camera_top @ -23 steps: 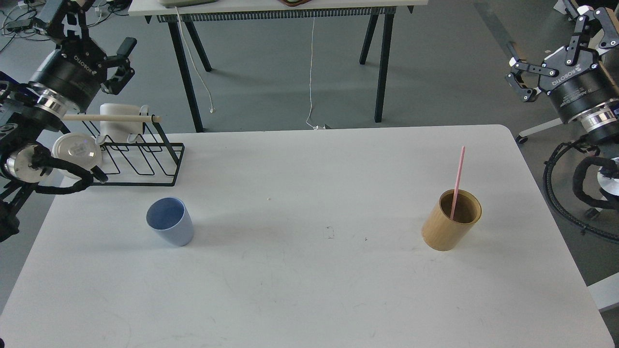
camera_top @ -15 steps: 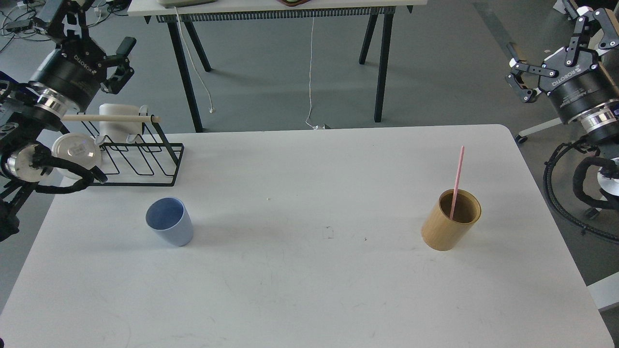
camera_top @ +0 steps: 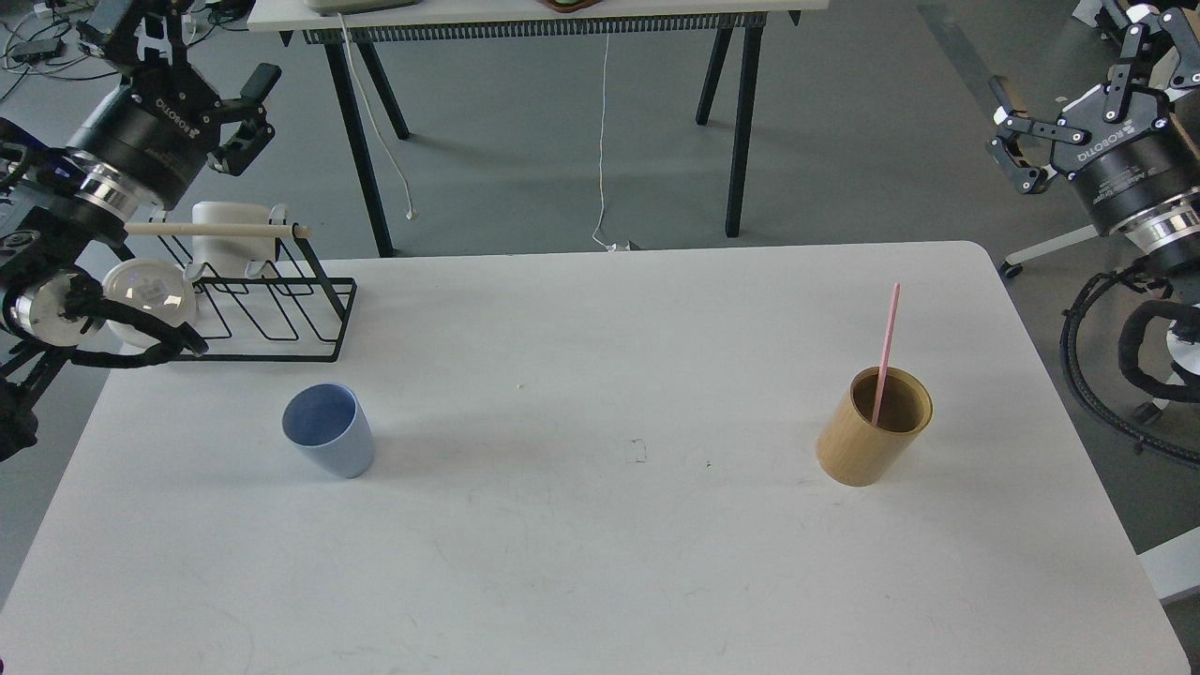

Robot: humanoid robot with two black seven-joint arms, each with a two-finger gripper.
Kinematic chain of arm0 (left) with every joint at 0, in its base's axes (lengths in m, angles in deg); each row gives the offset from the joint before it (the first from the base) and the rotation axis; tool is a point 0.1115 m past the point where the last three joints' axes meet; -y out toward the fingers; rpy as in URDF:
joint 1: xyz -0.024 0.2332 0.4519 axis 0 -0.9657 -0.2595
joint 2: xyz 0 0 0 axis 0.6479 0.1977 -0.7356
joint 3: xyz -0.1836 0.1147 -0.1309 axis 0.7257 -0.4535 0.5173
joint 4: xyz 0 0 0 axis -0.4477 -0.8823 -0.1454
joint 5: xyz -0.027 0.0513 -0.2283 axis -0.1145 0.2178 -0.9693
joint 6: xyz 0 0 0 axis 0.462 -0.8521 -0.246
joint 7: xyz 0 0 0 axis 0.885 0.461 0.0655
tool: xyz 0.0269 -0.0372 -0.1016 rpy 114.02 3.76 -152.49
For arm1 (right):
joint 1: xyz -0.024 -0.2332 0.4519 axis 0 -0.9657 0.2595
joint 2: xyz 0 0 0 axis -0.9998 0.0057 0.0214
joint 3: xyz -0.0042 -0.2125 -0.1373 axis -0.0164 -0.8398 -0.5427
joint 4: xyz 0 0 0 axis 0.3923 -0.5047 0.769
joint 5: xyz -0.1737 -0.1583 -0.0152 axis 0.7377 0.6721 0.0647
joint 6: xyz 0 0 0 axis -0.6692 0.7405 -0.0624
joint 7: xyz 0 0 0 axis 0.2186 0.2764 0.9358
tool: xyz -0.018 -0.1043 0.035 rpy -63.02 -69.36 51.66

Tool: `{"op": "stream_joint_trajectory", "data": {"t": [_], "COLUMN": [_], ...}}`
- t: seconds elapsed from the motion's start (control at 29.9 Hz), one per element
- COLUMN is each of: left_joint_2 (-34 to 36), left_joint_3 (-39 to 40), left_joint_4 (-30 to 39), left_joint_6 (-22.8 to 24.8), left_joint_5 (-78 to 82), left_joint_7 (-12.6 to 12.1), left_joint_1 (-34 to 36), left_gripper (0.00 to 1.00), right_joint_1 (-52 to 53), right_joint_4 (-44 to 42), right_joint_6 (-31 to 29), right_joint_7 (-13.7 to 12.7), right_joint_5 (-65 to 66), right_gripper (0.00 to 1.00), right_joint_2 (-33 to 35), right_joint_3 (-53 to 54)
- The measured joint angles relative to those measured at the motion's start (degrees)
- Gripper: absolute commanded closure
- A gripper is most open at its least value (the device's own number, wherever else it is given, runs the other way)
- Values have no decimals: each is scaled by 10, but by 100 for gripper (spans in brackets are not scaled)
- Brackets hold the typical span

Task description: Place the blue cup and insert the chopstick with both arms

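The blue cup [camera_top: 328, 431] stands upright on the white table [camera_top: 600, 562], left of centre. The pink chopstick [camera_top: 886, 347] stands tilted inside the tan wooden holder [camera_top: 874, 441] on the right side of the table. My left gripper [camera_top: 197, 61] is open and empty, held high beyond the table's back-left corner, well above and behind the cup. My right gripper [camera_top: 1078, 80] is open and empty, held high past the table's back-right corner, far from the holder.
A black wire rack [camera_top: 281, 314] with a beige rod [camera_top: 216, 229] and two white mugs stands at the back left. A second table [camera_top: 525, 14] is behind. Black cables [camera_top: 1116, 375] hang at the right edge.
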Motion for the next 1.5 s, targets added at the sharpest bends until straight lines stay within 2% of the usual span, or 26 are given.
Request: {"op": "stream_joint_trajectory", "data": {"t": [0.23, 0.5, 0.67, 0.8, 0.97, 1.14, 1.5], "left_joint_2": [59, 196, 258, 277, 277, 267, 187], "left_joint_3": [-7, -63, -101, -144, -203, -239, -283], "left_joint_4": [73, 204, 244, 245, 238, 206, 137], "left_joint_6": [3, -7, -11, -50, -114, -138, -192], "left_joint_5": [65, 280, 425, 536, 601, 642, 667], "left_joint_7": [0, 0, 0, 0, 0, 0, 0], "left_joint_1": [5, 5, 6, 4, 0, -4, -36], "left_gripper": [0, 0, 0, 0, 0, 0, 1], "right_joint_1": [-6, -10, -13, -17, -19, -26, -33], "right_joint_4": [-1, -6, -8, -8, -16, -18, -21], "right_joint_6": [0, 0, 0, 0, 0, 0, 0], "right_joint_7": [0, 0, 0, 0, 0, 0, 0], "right_joint_5": [13, 15, 15, 15, 15, 15, 15], "right_gripper": [2, 2, 2, 2, 2, 2, 2], "right_joint_2": [35, 62, 66, 67, 67, 67, 72], "right_joint_3": [-2, -2, -1, -1, -1, -2, 0]}}
